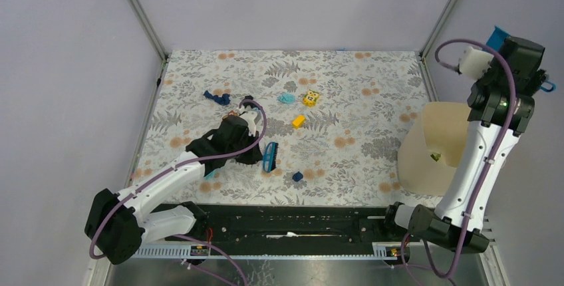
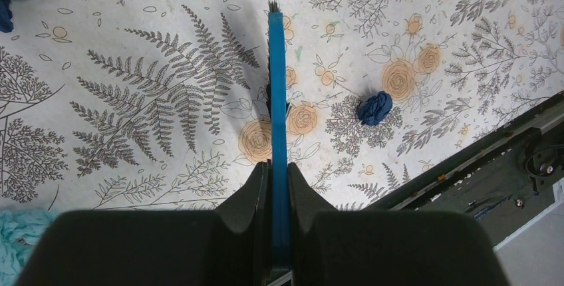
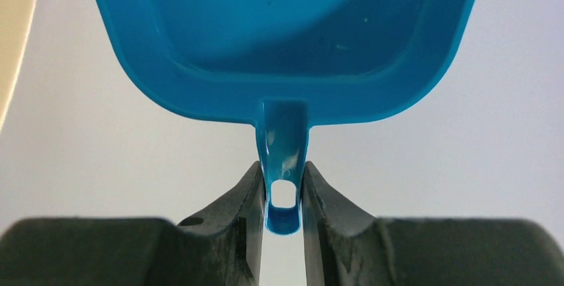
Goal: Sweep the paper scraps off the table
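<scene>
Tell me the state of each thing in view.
Left gripper: shut on the brush.
Brush: held over the table.
Right gripper: shut on the dustpan handle.
Dustpan: held high, off the table.
Bin: upright, open.
Paper scraps: scattered on the table, unswept.

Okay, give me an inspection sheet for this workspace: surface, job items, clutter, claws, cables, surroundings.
Surface: table, leaf-and-flower cloth lying flat.
Job's things: paper scraps not yet swept: dark blue wad far left, light cyan wad far middle, small dark blue wad near the front.
Clutter: yellow block and patterned toy among the scraps.
Claws: left claw shut on the blue brush; right claw shut on the blue dustpan handle, raised past the table's right edge.
Cables: purple cable looped along each arm.
Surroundings: beige bin at the right edge; grey walls.
</scene>
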Motion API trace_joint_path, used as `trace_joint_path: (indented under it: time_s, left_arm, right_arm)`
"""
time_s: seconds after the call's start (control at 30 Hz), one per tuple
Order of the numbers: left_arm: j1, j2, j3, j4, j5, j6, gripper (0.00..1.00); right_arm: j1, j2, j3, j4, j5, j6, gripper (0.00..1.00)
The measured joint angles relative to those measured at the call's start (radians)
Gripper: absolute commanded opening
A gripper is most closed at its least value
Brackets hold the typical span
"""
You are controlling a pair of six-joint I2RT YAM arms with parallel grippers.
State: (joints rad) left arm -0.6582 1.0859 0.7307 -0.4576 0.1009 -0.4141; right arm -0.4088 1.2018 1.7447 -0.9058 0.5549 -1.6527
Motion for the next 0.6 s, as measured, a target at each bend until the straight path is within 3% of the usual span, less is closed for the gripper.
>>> trace_joint_path:
  time_s: [0.13,0.3,0.47,0.6]
  left_arm:
    - [0.000,0.017,0.000,0.000,0.002,0.000,0.00]
    - [0.001,0.019,0.000,0.000,0.001,0.000,0.00]
    - [0.006,0.042,0.001,0.004,0.002,0.000,0.00]
    - [0.008,0.050,0.003,0.008,0.006,0.000,0.00]
  right_arm:
    - [0.000,0.040,0.047,0.040,-0.158,0.131,0.00]
    - [0.049,0.091,0.077,-0.037,-0.313,0.320,0.00]
    - [0.261,0.194,0.159,-0.173,-0.429,0.543,0.07]
    - [0.480,0.187,0.027,-0.215,-0.496,0.680,0.09]
